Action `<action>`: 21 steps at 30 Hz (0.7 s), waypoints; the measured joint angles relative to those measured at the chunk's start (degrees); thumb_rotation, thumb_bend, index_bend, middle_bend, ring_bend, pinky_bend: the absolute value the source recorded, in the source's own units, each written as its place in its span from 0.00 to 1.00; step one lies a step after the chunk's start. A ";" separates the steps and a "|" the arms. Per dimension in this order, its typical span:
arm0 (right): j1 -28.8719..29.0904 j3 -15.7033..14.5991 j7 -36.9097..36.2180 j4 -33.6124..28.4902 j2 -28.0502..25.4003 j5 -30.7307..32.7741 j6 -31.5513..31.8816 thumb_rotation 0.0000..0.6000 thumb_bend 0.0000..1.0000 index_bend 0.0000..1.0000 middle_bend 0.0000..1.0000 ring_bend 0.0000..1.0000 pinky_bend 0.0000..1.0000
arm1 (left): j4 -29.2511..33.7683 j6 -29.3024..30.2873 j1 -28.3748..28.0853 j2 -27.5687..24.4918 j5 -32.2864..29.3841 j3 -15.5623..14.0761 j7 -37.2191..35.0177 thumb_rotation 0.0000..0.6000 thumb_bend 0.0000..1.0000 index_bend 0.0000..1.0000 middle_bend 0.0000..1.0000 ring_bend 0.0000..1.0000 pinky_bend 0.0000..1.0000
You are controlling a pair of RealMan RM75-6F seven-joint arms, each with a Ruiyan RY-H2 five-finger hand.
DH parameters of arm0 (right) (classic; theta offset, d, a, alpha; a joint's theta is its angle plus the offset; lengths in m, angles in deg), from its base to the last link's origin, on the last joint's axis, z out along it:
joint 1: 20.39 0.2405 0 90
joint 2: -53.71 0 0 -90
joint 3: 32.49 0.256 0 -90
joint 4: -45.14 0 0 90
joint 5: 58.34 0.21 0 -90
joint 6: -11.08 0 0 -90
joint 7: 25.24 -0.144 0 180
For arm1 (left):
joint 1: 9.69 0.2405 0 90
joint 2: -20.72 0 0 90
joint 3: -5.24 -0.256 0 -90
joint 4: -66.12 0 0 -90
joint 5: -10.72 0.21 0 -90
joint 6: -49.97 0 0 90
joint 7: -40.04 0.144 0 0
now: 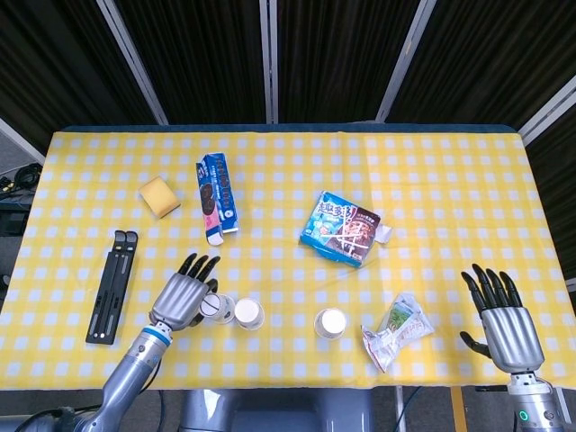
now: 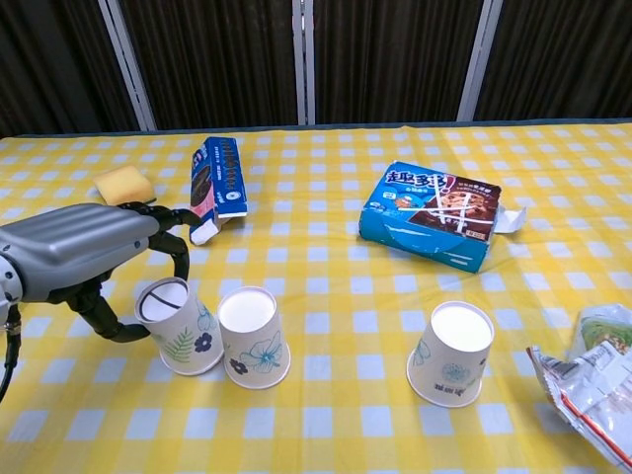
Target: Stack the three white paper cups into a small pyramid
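The left hand (image 2: 94, 252) curls around a tilted paper cup (image 2: 178, 326), setting it against the middle cup (image 2: 254, 337) just to its right. The third cup (image 2: 450, 353) stands well apart, further right. Base-building step, I judge; next, release and fetch that cup. The right hand (image 1: 500, 315) hovers spread, empty. Beyond, the blue box (image 2: 434, 214) bears Chinese characters.

sponge (image 1: 159, 196) | blue cookie box (image 1: 216, 199) | chocolate box (image 1: 342, 229) | snack bag (image 1: 396, 330) | black stand (image 1: 112, 286)

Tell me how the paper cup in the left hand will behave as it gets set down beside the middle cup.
The held paper cup probably weighs very little and its thin wall may dent under the left hand. It sits tilted, so it could tip. Touching the middle cup, it may nudge that cup.
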 measured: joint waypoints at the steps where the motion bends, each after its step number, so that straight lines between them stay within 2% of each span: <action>1: -0.01 0.00 -0.03 -0.01 -0.01 0.00 0.01 1.00 0.03 0.02 0.00 0.00 0.00 | -0.04 0.03 -0.22 0.32 -0.18 -0.21 0.09 1.00 0.27 0.43 0.00 0.00 0.00; 8: -0.07 0.05 -0.25 -0.12 -0.18 0.13 0.09 1.00 0.03 0.02 0.00 0.00 0.00 | 0.09 0.87 -1.19 1.00 -0.39 -1.37 -0.30 1.00 0.27 0.41 0.00 0.00 0.00; 11: -0.05 0.05 -0.26 -0.15 -0.20 0.24 -0.04 1.00 0.03 0.02 0.00 0.00 0.00 | 0.18 1.41 -1.30 0.68 -0.42 -1.65 -0.53 1.00 0.25 0.31 0.00 0.00 0.00; 15: 0.01 0.02 -0.01 -0.22 -0.17 0.32 -0.26 1.00 0.03 0.02 0.00 0.00 0.00 | 0.88 1.56 -1.36 -0.44 -0.44 -2.31 -1.12 1.00 0.23 0.05 0.00 0.00 0.00; 17: 0.01 0.02 0.03 -0.25 -0.16 0.37 -0.28 1.00 0.03 0.02 0.00 0.00 0.00 | 1.24 1.81 -1.37 -1.17 0.05 -2.72 -1.57 1.00 0.23 0.00 0.00 0.00 0.00; 21: 0.00 0.05 0.12 -0.27 -0.13 0.59 -0.40 1.00 0.03 0.02 0.00 0.00 0.00 | 1.96 2.53 -1.05 -2.64 1.38 -3.38 -3.13 1.00 0.22 0.00 0.00 0.00 0.00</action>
